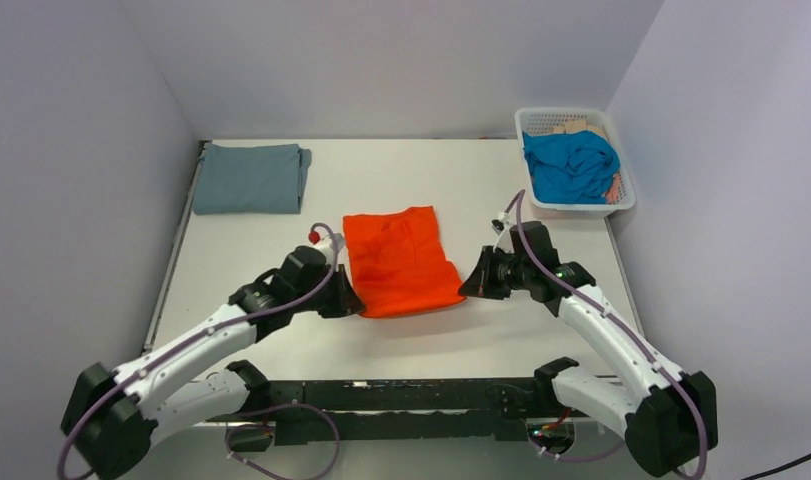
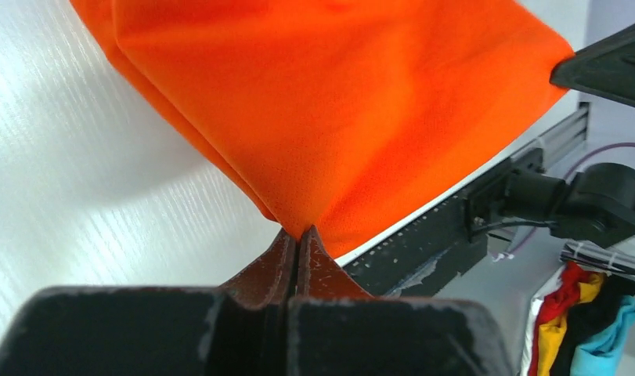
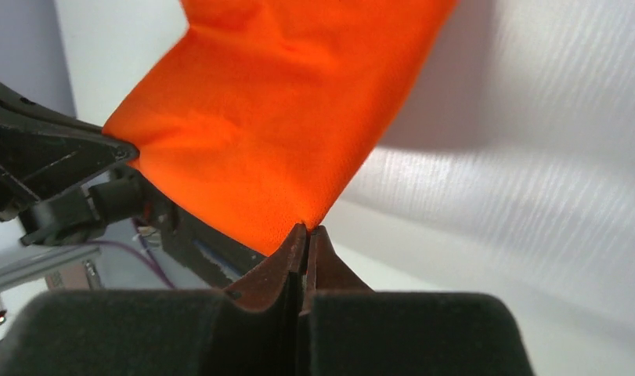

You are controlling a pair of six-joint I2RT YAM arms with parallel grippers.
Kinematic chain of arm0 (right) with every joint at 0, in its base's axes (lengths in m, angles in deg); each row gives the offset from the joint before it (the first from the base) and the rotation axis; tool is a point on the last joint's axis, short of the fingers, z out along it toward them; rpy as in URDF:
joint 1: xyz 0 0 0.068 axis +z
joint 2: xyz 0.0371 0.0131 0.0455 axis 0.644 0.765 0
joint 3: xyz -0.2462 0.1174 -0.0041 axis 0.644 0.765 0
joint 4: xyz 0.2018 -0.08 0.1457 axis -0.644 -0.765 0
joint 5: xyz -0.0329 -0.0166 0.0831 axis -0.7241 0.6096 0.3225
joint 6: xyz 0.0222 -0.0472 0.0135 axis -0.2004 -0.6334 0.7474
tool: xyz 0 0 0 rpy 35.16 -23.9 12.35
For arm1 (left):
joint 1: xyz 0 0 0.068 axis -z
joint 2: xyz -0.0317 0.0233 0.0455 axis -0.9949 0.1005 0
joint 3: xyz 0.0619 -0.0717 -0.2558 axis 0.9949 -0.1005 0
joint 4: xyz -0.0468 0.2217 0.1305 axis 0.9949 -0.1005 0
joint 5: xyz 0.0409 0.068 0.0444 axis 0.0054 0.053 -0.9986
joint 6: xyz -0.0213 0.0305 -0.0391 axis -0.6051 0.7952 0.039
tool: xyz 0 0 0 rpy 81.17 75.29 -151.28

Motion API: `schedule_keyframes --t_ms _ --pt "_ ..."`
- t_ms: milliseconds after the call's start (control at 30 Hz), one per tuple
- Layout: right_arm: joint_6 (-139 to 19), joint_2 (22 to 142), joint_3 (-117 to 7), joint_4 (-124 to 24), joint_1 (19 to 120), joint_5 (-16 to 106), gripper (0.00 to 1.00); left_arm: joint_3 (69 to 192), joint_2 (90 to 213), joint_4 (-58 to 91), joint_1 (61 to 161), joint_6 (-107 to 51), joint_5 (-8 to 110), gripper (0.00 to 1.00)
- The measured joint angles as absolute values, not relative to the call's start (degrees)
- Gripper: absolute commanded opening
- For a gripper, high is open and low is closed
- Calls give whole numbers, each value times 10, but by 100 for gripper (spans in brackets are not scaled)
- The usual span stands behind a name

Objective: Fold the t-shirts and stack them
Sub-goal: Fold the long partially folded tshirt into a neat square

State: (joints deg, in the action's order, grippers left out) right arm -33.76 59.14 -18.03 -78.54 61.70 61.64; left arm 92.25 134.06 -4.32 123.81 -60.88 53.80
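The orange t-shirt (image 1: 399, 260) lies partly folded in the middle of the table, its near edge lifted. My left gripper (image 1: 353, 300) is shut on its near left corner, seen pinched in the left wrist view (image 2: 300, 231). My right gripper (image 1: 469, 286) is shut on its near right corner, seen in the right wrist view (image 3: 308, 227). The orange fabric (image 2: 337, 102) stretches between both grippers and also fills part of the right wrist view (image 3: 267, 133). The grey-blue t-shirt (image 1: 249, 178) lies folded at the far left. The turquoise t-shirt (image 1: 571, 165) sits crumpled in the basket.
The white lattice basket (image 1: 626, 195) stands at the far right corner of the table. The black rail (image 1: 401, 395) between the arm bases runs along the near edge. Grey walls close in on both sides.
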Motion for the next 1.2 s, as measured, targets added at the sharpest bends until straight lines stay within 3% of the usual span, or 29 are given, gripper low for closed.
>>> schedule_keyframes --t_ms 167,367,767,1200 --pt "-345 556 -226 -828 617 642 0 924 1235 -91 1239 -609 535 0" --pt "-334 564 -256 -798 618 640 0 936 1217 -106 1232 -611 507 0" --pt "-310 701 -335 -678 600 626 0 1030 1358 -53 1095 -596 514 0" --pt "-283 888 -405 -607 545 679 0 1146 1548 -22 1027 -567 547 0"
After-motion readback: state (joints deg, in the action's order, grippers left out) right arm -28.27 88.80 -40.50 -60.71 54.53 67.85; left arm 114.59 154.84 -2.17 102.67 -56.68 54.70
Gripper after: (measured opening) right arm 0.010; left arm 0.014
